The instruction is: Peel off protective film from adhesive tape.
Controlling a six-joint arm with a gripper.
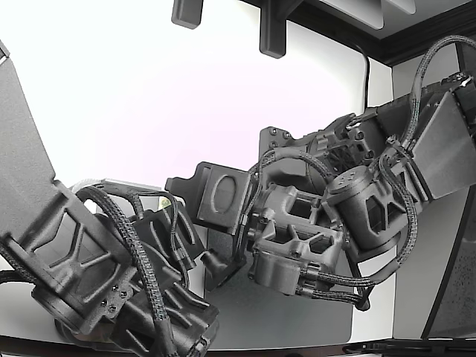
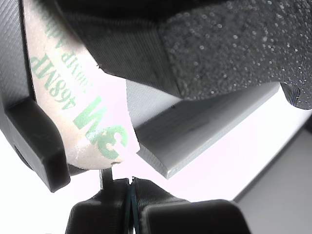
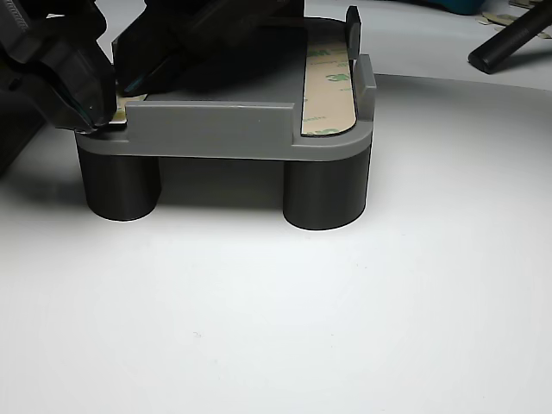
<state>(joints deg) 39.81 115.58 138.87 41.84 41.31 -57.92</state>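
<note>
The protective film (image 3: 329, 90), beige with green print, lies in the right slot of the grey fixture (image 3: 233, 129) in the other view; the fixture stands on dark round legs on the white bench (image 3: 345, 302). At the fixture's opposite corner the gripper (image 3: 102, 116) has its fingers (image 3: 82, 82) closed on a thin film edge.

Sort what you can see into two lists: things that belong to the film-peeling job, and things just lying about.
Part of the job:
- tape liner strip printed 3M
- grey fixture holding it
- second liner end at the fixture's other side
- gripper at that end

Lying about:
- black rod behind
- teal item, mostly cut off
</note>
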